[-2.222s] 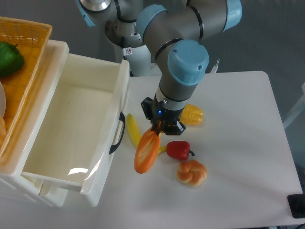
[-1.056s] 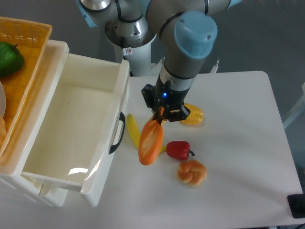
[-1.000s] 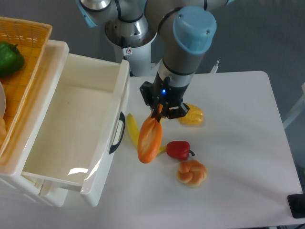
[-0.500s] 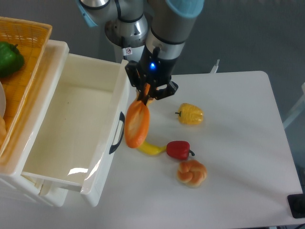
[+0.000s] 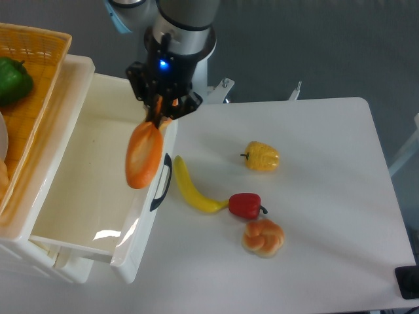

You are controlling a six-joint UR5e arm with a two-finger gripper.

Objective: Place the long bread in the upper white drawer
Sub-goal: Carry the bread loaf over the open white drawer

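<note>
My gripper (image 5: 159,108) is shut on the top end of the long bread (image 5: 144,156), a glossy orange-brown loaf that hangs down from it. The loaf hangs in the air over the right front wall of the upper white drawer (image 5: 85,176), which is pulled open and shows a bare cream-white inside. The drawer's black handle (image 5: 160,183) is just right of the loaf's lower end.
A yellow banana (image 5: 190,188), a red pepper (image 5: 246,205), a knotted golden bun (image 5: 263,237) and a yellow pepper (image 5: 262,157) lie on the white table (image 5: 327,196). An orange woven basket (image 5: 33,78) with a green pepper (image 5: 13,80) sits at the upper left.
The gripper has lifted the long bread off the table and carried it up and to the left, from beside the banana to above the drawer's right wall. The banana is now fully uncovered.
</note>
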